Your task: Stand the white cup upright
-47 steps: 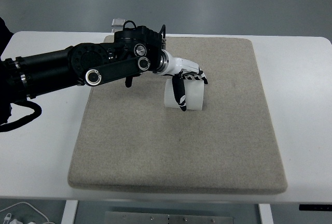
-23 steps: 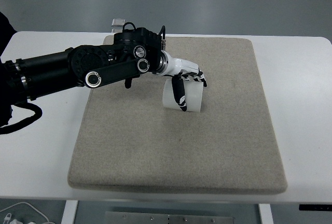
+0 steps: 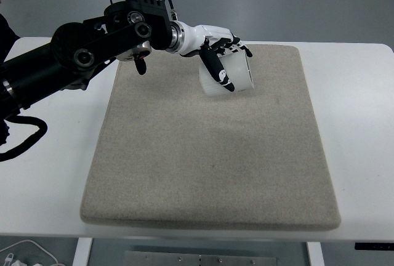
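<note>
White cup, plain and tilted, gripped in the left hand.

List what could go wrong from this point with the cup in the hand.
1. The left hand holds the white cup tilted above the beige mat; a loose grip could let it slip and roll.
2. If released before its base is level on the mat, it may tip back onto its side.
3. The thumb crosses the cup wall; opening could drag the cup over.

Even overhead light; soft faint shadows; sharp focus
</note>
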Available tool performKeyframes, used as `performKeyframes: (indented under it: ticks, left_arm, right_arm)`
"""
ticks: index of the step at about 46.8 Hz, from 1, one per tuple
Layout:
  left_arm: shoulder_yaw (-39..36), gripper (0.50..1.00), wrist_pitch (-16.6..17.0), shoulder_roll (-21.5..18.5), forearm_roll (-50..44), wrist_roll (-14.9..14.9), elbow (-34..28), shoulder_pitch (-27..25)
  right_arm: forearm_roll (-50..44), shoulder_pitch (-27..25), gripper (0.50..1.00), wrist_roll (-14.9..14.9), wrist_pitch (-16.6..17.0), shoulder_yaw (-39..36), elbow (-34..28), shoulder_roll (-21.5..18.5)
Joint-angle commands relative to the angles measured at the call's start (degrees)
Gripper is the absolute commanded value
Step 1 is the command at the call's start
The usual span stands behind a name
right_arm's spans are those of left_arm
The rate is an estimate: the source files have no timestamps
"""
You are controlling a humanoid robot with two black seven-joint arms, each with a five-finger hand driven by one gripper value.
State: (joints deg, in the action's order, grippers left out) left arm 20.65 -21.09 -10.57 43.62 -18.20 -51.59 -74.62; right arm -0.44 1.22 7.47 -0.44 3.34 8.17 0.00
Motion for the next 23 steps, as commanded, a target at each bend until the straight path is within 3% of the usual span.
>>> performKeyframes:
  ticks: [1,12,23]
  left_arm:
    - [1.40,0.608,-0.18,-1.47,-3.54,1.32,-0.01,1.14]
    - [7.11,0.608,-0.18,-4.20,-6.89,5.98,-0.09,5.80]
    - [14.67,0.617,-0.26,-6.48,-6.89,12.66,-0.27,13.18]
  right_arm:
    - [0.00,0.01,0.930,0.00,0.00,0.00,0.00,0.00]
    - [0.00,0.01,0.930,0.00,0.00,0.00,0.00,0.00]
    - [0.00,0.01,0.930,0.00,0.00,0.00,0.00,0.00]
